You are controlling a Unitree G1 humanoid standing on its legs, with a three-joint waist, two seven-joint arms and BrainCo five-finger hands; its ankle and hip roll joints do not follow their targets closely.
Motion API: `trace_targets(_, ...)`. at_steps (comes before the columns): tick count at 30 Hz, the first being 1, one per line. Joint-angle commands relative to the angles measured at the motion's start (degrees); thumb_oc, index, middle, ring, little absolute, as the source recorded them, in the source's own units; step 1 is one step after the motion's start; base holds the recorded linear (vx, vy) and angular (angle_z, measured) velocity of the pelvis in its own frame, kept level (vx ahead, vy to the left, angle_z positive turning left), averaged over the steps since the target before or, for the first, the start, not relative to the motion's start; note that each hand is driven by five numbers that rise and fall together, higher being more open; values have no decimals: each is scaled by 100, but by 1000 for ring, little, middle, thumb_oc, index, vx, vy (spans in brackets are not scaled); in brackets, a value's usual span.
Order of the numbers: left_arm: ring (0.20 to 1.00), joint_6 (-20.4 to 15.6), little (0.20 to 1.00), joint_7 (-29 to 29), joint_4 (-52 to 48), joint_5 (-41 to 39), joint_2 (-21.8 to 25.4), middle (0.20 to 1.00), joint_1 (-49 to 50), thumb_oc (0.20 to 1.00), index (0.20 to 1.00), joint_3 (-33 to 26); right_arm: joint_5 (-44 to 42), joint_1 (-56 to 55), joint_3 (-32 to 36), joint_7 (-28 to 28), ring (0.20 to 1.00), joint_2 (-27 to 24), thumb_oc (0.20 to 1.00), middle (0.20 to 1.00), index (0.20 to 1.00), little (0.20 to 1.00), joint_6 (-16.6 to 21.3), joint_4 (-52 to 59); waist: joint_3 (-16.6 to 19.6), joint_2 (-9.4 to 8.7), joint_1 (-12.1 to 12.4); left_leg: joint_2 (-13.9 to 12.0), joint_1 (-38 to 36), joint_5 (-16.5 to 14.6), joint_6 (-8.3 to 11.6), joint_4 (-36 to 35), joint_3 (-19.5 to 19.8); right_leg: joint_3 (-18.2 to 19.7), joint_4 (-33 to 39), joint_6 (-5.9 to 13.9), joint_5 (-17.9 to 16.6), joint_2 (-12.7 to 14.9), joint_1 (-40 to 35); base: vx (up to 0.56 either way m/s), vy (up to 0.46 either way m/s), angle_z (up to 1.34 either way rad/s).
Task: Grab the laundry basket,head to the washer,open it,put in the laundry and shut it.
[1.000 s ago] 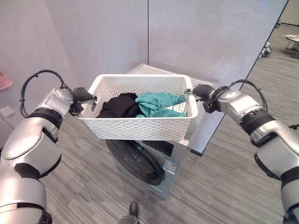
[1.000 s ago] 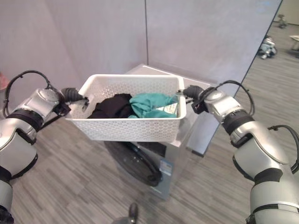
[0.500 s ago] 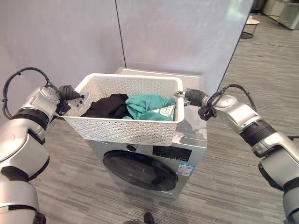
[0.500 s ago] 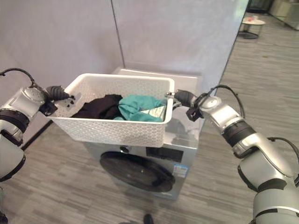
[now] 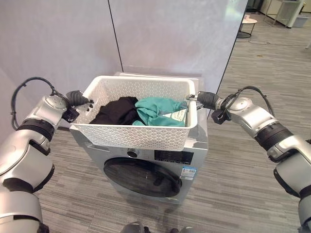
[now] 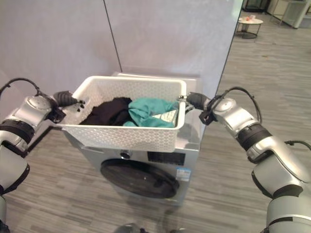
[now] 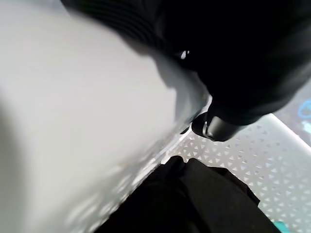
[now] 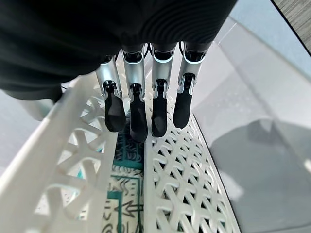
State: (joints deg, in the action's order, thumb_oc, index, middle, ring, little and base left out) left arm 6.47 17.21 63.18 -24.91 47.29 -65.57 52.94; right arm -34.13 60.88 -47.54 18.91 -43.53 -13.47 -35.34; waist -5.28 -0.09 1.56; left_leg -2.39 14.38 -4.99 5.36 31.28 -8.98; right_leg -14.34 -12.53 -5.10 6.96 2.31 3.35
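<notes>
1. Step in hand: carrying. The white laundry basket (image 5: pixel 141 114) is held up between both hands, directly above the washer (image 5: pixel 146 167), over its top panel and nearer its front edge.
2. Left hand (image 5: pixel 77 99): curled over the basket's left end rim.
3. Right hand (image 8: pixel 146 104): fingers hooked over the right end rim, tips inside the lattice wall.
4. Contents: black garment (image 5: pixel 116 110) to the basket's left, teal garment (image 5: pixel 160 109) to its right.
5. Washer door (image 5: pixel 141 172): shut.
6. Next move, in my judgement: set the basket down level, free one hand, then open the door.
</notes>
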Motion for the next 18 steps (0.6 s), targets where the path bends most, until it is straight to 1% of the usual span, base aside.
trace_targets(1, 200, -472, 200, -75, -293, -159, -612, 200, -204, 200, 200, 14, -29, 184, -175, -12, 200, -172, 200, 200, 200, 200, 80, -107, -294, 173, 18, -242, -321, 400, -250, -1294, -74, -79, 1194, 735, -472, -108, -450, 145, 231, 4)
trace_targets(2, 200, -559, 200, -170, -314, -191, -644, 200, -148, 200, 200, 4, 9, 205, -243, -33, 200, -127, 200, 200, 200, 200, 148, -91, -300, 258, 106, -359, -117, 1038, -46, -2023, 421, 87, 1245, 809, -453, -126, -497, 100, 161, 0)
trace_targets(3, 200, -559, 200, -170, -315, -190, -643, 200, -146, 200, 200, 2, 9, 206, -245, -33, 200, -126, 200, 200, 200, 200, 148, -92, -308, 257, 104, -356, -133, 1044, -45, -2036, 420, 87, 1247, 809, -452, -124, -508, 124, 211, -31)
trace_targets(4, 200, -539, 200, -156, -333, -155, -607, 200, -112, 200, 200, 6, 60, 181, -216, -36, 200, -104, 200, 200, 200, 200, 139, -116, -340, 279, 129, -340, -213, 1002, -16, -2052, 523, 153, 1244, 829, -450, -86, -549, 59, 108, -48)
trace_targets(5, 200, -532, 200, -151, -330, -139, -626, 200, -56, 200, 200, -19, 91, 120, -160, -27, 200, -87, 200, 200, 200, 200, 122, -149, -346, 316, 123, -327, -360, 983, -1, -2208, 551, 186, 1285, 870, -467, -66, -606, 91, 189, -57)
trace_targets(7, 200, -546, 200, -185, -398, -132, -684, 200, 51, 200, 200, -35, 114, 21, -72, -29, 200, -75, 200, 200, 200, 200, 134, -156, -303, 381, 88, -253, -587, 889, -44, -2436, 527, 249, 1317, 922, -526, -22, -605, 86, 240, -42)
trace_targets(8, 200, -568, 200, -207, -398, -57, -754, 200, 134, 200, 200, -78, 146, -118, 40, 9, 200, -25, 200, 200, 200, 200, 122, -237, -244, 417, 45, -154, -727, 824, -89, -2581, 508, 296, 1366, 958, -593, 46, -599, 61, 205, -19)
trace_targets(13, 200, -573, 200, -276, -243, 78, -855, 200, 164, 200, 200, -124, 349, -124, 13, 42, 200, 96, 200, 200, 200, 200, 96, -465, -147, 400, 57, -79, -872, 763, -180, -2796, 341, 394, 1467, 1042, -705, 157, -547, 62, 176, -29)
trace_targets(15, 200, -576, 200, -407, 38, 128, -959, 200, 123, 200, 200, -223, 400, -10, 29, 26, 200, 255, 200, 200, 200, 200, 79, -655, -114, 337, 41, -24, -920, 759, -243, -3004, 245, 457, 1553, 1113, -834, 217, -426, 36, 162, -24)
trace_targets(16, 200, -578, 200, -407, 40, 128, -959, 200, 122, 200, 200, -224, 399, -7, 26, 27, 200, 256, 200, 200, 200, 200, 80, -659, -115, 338, 41, -24, -921, 760, -244, -3008, 244, 458, 1554, 1113, -834, 217, -425, 6, 118, -10)
trace_targets(17, 200, -559, 200, -466, 293, 126, -1061, 200, 14, 200, 200, -247, 372, 239, -60, -28, 200, 374, 200, 200, 200, 200, 82, -915, -111, 294, 25, 4, -935, 789, -263, -3154, 204, 502, 1643, 1167, -941, 241, -340, 0, 77, -11)
trace_targets(18, 200, -564, 200, -488, 296, 116, -1076, 200, -5, 200, 200, -254, 343, 276, -66, -28, 200, 394, 200, 200, 200, 200, 86, -943, -111, 289, 28, 3, -934, 798, -268, -3190, 188, 514, 1658, 1176, -956, 245, -318, -2, 87, -13)
